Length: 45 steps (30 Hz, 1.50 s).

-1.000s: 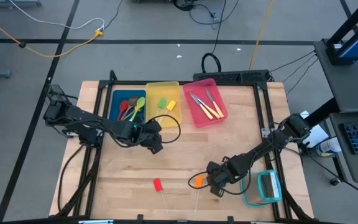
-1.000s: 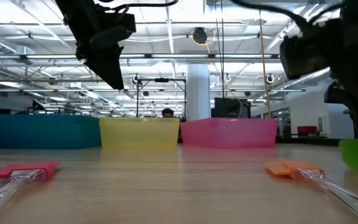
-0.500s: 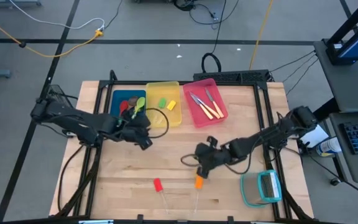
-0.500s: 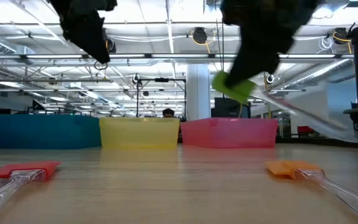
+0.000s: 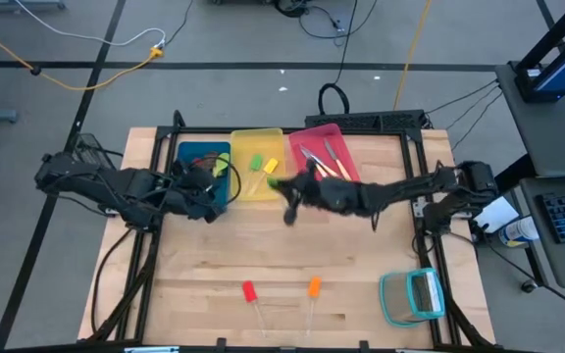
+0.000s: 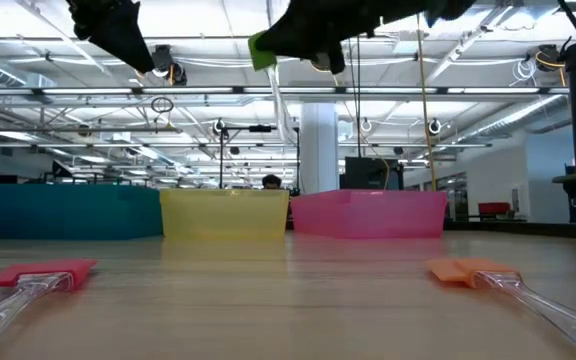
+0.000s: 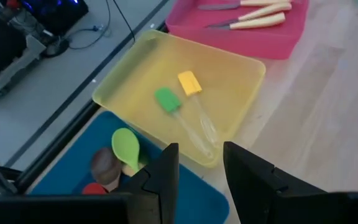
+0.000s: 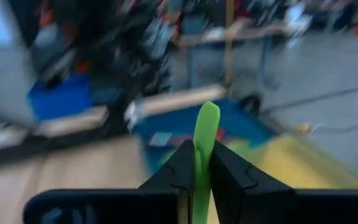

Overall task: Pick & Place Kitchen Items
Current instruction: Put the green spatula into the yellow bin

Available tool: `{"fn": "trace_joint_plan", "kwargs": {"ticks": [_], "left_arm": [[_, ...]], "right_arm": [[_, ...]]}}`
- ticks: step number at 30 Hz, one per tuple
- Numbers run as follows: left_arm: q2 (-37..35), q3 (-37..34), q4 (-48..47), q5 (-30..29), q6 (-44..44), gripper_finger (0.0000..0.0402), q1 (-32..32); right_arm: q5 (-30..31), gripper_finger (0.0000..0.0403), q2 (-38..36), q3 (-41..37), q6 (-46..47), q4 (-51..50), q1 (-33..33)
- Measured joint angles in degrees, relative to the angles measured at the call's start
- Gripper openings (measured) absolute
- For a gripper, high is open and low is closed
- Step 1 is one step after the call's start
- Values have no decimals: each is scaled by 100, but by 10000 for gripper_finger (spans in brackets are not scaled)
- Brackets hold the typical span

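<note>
Right wrist view: right claw [image 8: 194, 163] pinches flat green spatula head [image 8: 206, 134].

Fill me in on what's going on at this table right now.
The robot is sorting small utensils into coloured bins. The right gripper holds a green-headed spatula up in the air near the yellow bin, which already has a green and a yellow one. The left gripper, empty, hovers by the blue bin holding spoons. Knives lie in the pink bin. A red spatula and an orange spatula wait on the table.
</note>
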Motion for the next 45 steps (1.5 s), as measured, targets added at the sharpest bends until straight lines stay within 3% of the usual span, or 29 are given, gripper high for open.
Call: {"fn": "trace_joint_plan", "kwargs": {"ticks": [5,8,16,26,34,45], "left_arm": [[-31,0,-13,-64,148,131,0],[-31,0,-17,-64,164,131,0],[-31,0,-50,-189,179,131,0],[-29,0,-48,-264,175,131,0],[-29,0,-46,-359,164,131,9],[-29,2,-44,-368,145,131,9]], "right_arm": [[-92,29,427,0,-160,1266,-657],[-588,23,819,13,-71,1946,-1017],[-307,25,1709,11,510,2255,-1710],[-303,29,2316,20,1364,2102,-2067],[-319,30,2317,22,1830,1091,-2121],[-776,38,2321,15,1617,736,-2204]]}}
